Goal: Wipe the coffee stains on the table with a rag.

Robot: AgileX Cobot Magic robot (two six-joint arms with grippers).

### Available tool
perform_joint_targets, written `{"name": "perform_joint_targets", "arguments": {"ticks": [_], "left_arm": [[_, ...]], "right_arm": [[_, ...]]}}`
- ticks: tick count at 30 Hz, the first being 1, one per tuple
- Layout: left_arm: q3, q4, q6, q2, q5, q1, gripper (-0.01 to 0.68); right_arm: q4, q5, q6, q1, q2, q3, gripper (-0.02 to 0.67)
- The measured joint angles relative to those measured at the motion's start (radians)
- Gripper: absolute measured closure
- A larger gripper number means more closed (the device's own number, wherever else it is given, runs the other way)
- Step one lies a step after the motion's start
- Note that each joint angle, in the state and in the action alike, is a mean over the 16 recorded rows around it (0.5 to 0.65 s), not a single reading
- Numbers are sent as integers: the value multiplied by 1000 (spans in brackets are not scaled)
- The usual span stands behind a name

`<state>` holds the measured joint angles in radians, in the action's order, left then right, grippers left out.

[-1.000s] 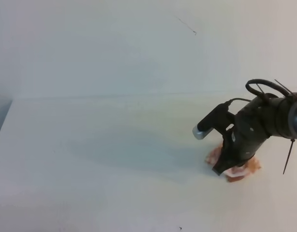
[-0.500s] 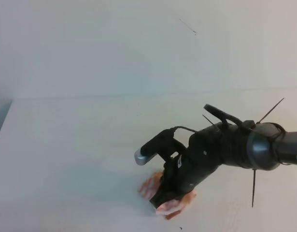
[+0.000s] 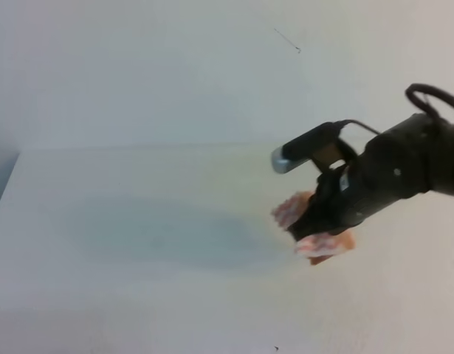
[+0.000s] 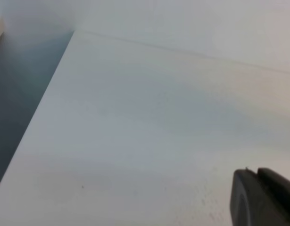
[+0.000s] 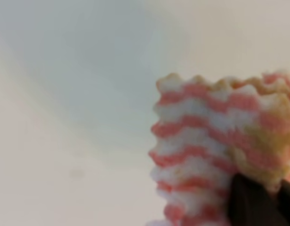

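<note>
My right gripper (image 3: 314, 233) is shut on the rag (image 3: 324, 244), a white cloth with red-pink zigzag stripes and orange-brown smudges, and holds it above the white table (image 3: 138, 177) at the right of middle. In the right wrist view the rag (image 5: 206, 150) fills the lower right, with a dark fingertip (image 5: 255, 200) on it. No orange-brown coffee blotch shows in any view. Of my left gripper only a dark fingertip (image 4: 262, 200) shows, at the bottom right of the left wrist view, above bare table (image 4: 135, 117).
A faint grey-blue sheen (image 3: 167, 232) spreads over the table left of the rag. The table's left edge (image 3: 5, 184) drops to a dark floor, also in the left wrist view (image 4: 36, 117). A white wall (image 3: 175, 66) stands behind.
My right gripper, with the rag in it, swept left and toward the front edge, then back right and farther away. The grey sheen on the table has spread leftward.
</note>
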<state>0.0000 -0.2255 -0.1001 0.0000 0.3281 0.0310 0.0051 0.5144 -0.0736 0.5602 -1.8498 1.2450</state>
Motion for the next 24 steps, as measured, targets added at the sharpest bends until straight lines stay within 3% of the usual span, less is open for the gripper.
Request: {"name": "perform_joint_targets", "arguments": {"ticks": [12, 17, 24], "left_arm": [[0, 0, 0, 0, 0, 0, 674], [0, 0, 0, 0, 0, 0, 674], [0, 0, 0, 0, 0, 0, 674]], "right_arm": [[34, -4, 56, -217, -65, -9, 614], [89, -1, 57, -230, -103, -9, 540], [118, 14, 65, -231, -53, -9, 363]]}}
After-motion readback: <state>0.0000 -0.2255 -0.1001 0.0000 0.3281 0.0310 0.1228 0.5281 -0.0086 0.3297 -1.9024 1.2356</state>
